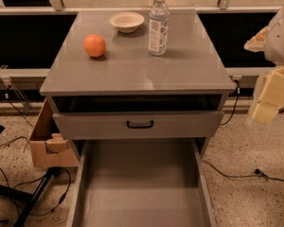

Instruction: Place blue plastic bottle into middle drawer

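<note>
Bottle [158, 25] upright on cabinet top [132, 72], up and left of gripper [269, 102] (open, bottle not held); drawer [142, 188] open below.

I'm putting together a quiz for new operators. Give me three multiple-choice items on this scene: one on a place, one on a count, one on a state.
1. Where is the blue plastic bottle?
A. On the cabinet top, right of the bowl
B. In the middle drawer
C. On the floor

2. How many things stand on the cabinet top?
A. One
B. Three
C. Five

3. The middle drawer is:
A. Shut
B. Pulled open
C. Lifted out

Answers:
1. A, it stands upright beside the bowl.
2. B, there are the orange, bowl and bottle.
3. B, its grey floor shows.

The gripper hangs right of the cabinet, apart from the bottle.
</note>
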`<control>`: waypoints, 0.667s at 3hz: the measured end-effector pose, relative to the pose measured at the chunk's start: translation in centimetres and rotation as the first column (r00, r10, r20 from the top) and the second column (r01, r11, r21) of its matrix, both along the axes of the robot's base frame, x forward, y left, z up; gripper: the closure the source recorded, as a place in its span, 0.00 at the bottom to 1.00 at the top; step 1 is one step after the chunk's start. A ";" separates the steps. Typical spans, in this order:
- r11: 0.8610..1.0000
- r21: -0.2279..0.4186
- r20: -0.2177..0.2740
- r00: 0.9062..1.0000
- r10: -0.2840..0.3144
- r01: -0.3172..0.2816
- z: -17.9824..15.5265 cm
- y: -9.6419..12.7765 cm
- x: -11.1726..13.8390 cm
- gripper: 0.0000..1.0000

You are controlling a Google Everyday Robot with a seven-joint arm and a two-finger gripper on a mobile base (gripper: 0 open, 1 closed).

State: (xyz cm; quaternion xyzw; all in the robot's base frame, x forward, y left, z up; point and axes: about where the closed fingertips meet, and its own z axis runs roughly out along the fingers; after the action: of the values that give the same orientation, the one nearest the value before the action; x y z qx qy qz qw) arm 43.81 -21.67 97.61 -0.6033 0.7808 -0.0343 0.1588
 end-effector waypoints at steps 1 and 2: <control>1.000 0.000 0.000 1.000 0.000 0.000 0.0 0.0 0.0 0.00; 0.991 0.116 0.059 0.996 -0.068 0.061 -1.1 -1.1 2.8 0.00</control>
State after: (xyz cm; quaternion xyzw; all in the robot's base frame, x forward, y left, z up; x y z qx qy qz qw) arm 46.61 -22.81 96.50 -0.5663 0.7952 -0.0139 0.2165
